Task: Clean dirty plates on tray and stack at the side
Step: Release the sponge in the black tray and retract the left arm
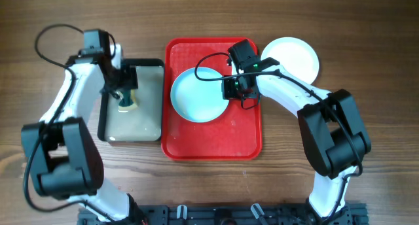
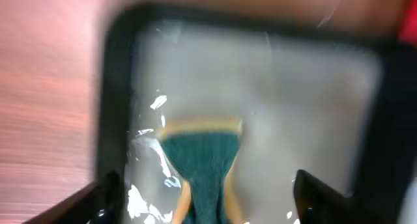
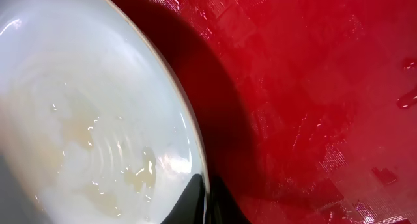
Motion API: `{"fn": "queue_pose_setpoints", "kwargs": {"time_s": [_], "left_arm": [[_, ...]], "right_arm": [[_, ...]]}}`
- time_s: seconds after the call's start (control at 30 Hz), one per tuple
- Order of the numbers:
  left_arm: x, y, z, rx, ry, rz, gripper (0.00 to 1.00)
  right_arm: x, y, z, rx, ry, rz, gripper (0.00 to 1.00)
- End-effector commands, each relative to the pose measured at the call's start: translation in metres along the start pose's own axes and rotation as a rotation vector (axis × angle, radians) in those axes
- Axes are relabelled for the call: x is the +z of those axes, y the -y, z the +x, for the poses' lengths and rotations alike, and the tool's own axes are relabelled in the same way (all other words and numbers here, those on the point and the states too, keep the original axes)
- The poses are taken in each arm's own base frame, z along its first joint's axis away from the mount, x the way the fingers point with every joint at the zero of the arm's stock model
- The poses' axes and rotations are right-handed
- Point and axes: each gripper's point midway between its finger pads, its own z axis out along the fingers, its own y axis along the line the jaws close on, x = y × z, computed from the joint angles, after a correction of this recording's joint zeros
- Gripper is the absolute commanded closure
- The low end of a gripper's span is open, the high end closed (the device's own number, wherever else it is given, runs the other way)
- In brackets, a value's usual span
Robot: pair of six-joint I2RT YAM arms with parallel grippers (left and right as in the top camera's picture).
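Observation:
A pale mint-blue plate (image 1: pixel 194 97) lies on the red tray (image 1: pixel 216 138), over its upper left part. My right gripper (image 1: pixel 230 87) is shut on that plate's right rim. In the right wrist view the rim sits pinched between the gripper's two dark fingers (image 3: pixel 206 203), and the plate (image 3: pixel 85 107) carries wet yellowish smears above the tray (image 3: pixel 313 87). A white plate (image 1: pixel 294 58) rests on the table just right of the tray. My left gripper (image 1: pixel 124 87) hangs open over the basin; its fingers (image 2: pixel 98 199) stand wide of the green and yellow sponge (image 2: pixel 199 162).
The black-rimmed basin (image 1: pixel 102 117) with shallow water and the sponge (image 1: pixel 126 103) stands left of the tray, nearly touching it. Water drops dot the tray floor. Bare wooden table lies around, and the arms' base rail runs along the front edge.

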Motion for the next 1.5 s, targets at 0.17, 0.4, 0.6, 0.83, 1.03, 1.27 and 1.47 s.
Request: {"fn": "queue_pose_setpoints", "kwargs": {"time_s": [0.17,0.4,0.6,0.83,1.03,1.27,1.47], "left_arm": [[-0.109,-0.112,-0.081,-0.375,0.425,-0.090,0.00],[-0.123,-0.236,-0.029,-0.638,0.413,-0.239,0.00],[-0.129,-0.266,-0.011,-0.708,0.414,-0.280,0.00],[-0.130,-0.268,-0.010,-0.713,0.414,-0.282,0.00],[-0.130,-0.268,-0.010,-0.713,0.414,-0.282,0.00],[-0.130,-0.268,-0.010,-0.713,0.414,-0.282,0.00],[-0.130,-0.268,-0.010,-0.713,0.414,-0.282,0.00]], "right_arm": [[0.000,-0.002,0.002,-0.026,-0.002,0.002,0.91],[0.000,-0.003,0.001,-0.026,0.003,0.000,0.86],[0.001,-0.001,-0.006,-0.030,0.037,0.015,0.84],[0.015,0.010,-0.009,-0.023,0.046,0.055,0.85],[0.017,0.010,-0.009,-0.026,0.045,0.056,0.96],[-0.012,-0.005,-0.028,-0.071,0.115,0.027,0.96],[-0.084,-0.032,-0.047,-0.099,0.265,-0.039,0.96]]}}
